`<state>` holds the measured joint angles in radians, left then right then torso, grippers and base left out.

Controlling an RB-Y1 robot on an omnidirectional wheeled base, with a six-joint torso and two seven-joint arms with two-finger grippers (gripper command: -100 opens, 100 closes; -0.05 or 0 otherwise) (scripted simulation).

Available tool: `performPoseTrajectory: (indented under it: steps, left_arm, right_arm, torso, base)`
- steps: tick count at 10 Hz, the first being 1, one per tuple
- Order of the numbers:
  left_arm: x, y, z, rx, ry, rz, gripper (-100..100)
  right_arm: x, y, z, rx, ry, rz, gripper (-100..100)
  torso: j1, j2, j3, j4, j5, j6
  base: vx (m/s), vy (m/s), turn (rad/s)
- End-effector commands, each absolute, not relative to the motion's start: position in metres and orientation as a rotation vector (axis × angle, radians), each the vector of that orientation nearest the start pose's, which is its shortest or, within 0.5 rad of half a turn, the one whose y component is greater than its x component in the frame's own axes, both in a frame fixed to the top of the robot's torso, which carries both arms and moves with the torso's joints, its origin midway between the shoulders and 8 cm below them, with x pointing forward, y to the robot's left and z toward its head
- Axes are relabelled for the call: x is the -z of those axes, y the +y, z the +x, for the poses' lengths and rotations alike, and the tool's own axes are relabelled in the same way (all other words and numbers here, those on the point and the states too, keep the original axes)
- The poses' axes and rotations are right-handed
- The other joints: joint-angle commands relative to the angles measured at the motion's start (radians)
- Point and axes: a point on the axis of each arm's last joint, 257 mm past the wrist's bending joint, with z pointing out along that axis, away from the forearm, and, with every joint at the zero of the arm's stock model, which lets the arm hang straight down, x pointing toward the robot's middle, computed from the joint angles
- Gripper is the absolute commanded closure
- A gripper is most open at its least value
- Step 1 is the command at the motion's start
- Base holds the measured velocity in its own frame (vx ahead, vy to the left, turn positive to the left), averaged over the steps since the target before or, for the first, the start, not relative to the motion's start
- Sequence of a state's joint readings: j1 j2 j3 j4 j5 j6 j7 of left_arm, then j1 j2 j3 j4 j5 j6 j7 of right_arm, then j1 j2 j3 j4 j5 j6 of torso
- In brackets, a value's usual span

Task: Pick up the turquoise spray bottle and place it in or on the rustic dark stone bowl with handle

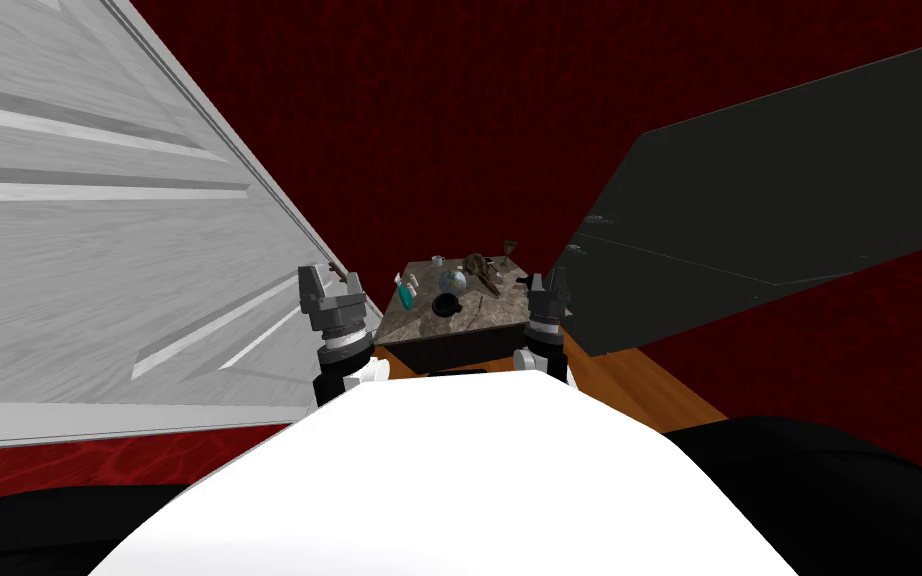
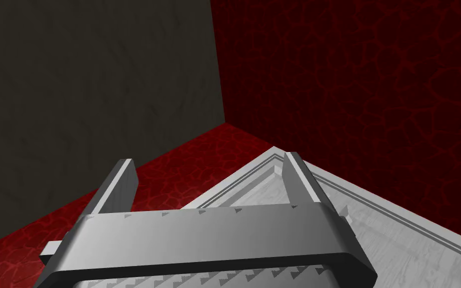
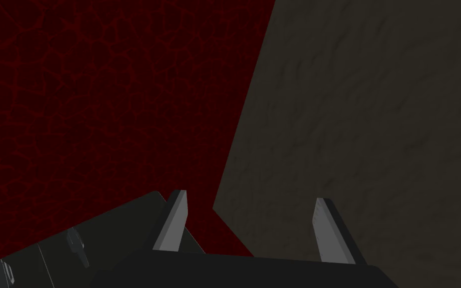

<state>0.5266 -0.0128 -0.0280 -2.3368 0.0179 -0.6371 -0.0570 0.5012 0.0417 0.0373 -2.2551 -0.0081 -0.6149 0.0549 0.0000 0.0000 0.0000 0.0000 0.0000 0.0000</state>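
Pincers are both spread wide and hold nothing. You have the left gripper [image 1: 332,288] and the right gripper [image 1: 549,286] raised at the near corners of a small stone-topped table [image 1: 494,312], one on each side.

- The turquoise spray bottle [image 1: 406,295] is on the tabletop, just inboard of the left gripper and slightly beyond it. It is near the gripper but clear of it. You can't tell from here whether it stands or leans.
- The dark bowl with handle [image 1: 446,305] sits just beside the bottle, on the side away from the left gripper and roughly midway between the two pincers. Bottle and bowl are apart.
- Beyond the bowl are a globe-like ball [image 1: 452,282] and a brown gnarled piece [image 1: 481,272].
- A stemmed glass [image 1: 509,248] stands at the far edge, nearer the right gripper's side.
- A white panelled door [image 1: 99,220] stands outboard of the left gripper.
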Motion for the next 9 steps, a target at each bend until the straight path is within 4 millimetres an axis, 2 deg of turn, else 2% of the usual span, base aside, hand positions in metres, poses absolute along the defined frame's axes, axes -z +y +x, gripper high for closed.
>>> performPoseTrajectory:
  steps: [1,5,9]
  left_arm:
    - [-0.062,0.268,0.308,1.304,0.516,-0.51,-100]
    - [-0.046,0.268,0.322,1.247,0.632,-0.489,-100]
    - [-0.008,0.285,0.35,1.097,0.789,-0.513,-100]
  right_arm:
    - [-0.034,-0.271,0.329,-1.308,0.521,0.607,0]
    - [-0.034,-0.271,0.329,-1.308,0.521,0.606,0]
    - [-0.034,-0.271,0.329,-1.308,0.521,0.607,0]
  torso:
    - [0.0,0.0,0.0,0.0,0.0,0.0]
    - [-0.001,0.002,0.001,0.0,0.0,0.0]
    - [-0.003,0.004,0.003,0.001,-0.001,0.0]
  base:
    - [-0.009,-0.005,-0.002]
    - [-0.029,-0.019,-0.006]
    - [-0.065,-0.048,-0.027]
